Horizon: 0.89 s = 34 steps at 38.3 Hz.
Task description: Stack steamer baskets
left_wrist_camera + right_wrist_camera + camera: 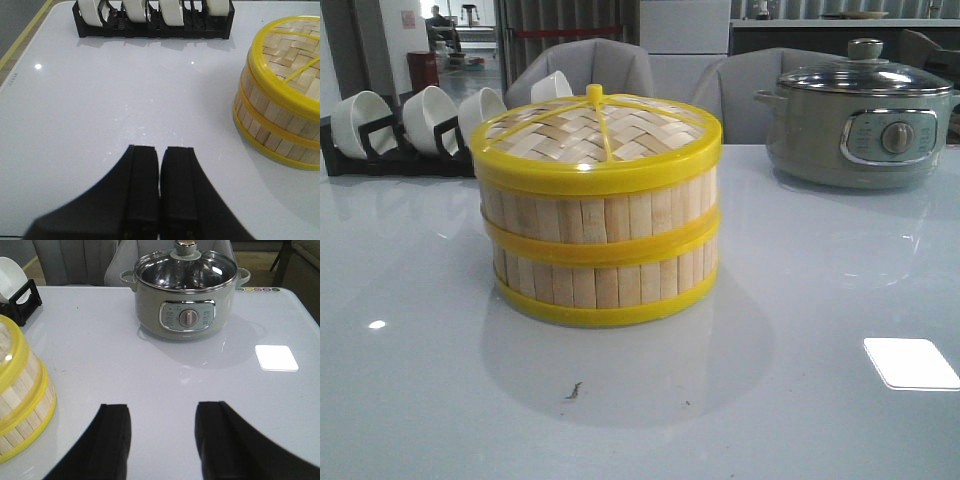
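Two steamer baskets stand stacked in the middle of the table, the upper basket (595, 212) on the lower basket (605, 280), with the woven lid (592, 130) on top. The stack also shows in the left wrist view (280, 115) and the right wrist view (20, 405). My left gripper (160, 152) is shut and empty, above bare table to the left of the stack. My right gripper (162, 412) is open and empty, above bare table to the right of the stack. Neither gripper shows in the front view.
A grey-green electric pot (860, 125) with a glass lid stands at the back right, also in the right wrist view (185, 295). A black rack of white bowls (395, 135) stands at the back left, also in the left wrist view (152, 20). Grey chairs stand behind the table.
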Motion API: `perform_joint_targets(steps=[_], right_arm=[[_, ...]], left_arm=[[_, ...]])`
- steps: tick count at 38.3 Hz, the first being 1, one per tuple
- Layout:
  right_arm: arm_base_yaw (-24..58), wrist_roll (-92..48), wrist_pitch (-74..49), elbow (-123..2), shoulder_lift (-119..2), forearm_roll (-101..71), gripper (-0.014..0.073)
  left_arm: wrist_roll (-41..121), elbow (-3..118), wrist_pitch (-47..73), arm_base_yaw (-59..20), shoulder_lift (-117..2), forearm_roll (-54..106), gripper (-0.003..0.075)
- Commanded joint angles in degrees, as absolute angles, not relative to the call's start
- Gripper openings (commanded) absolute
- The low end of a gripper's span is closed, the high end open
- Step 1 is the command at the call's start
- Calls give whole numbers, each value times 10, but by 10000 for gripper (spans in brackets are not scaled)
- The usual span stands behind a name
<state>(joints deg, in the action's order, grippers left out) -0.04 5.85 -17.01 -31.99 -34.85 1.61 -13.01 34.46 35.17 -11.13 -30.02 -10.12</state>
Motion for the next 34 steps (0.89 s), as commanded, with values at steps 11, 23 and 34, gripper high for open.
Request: perform_joint_targets(steps=[11, 23, 34], right_arm=[[-8, 55, -126, -195, -196, 20, 347], [-8, 55, -118, -194, -196, 20, 70], [-8, 55, -124, -194, -196, 20, 68]], left_arm=[[-135, 360, 308, -109, -302, -105, 87], [-135, 360, 308, -109, -302, -105, 87], [-135, 360, 308, -109, -302, -105, 87]])
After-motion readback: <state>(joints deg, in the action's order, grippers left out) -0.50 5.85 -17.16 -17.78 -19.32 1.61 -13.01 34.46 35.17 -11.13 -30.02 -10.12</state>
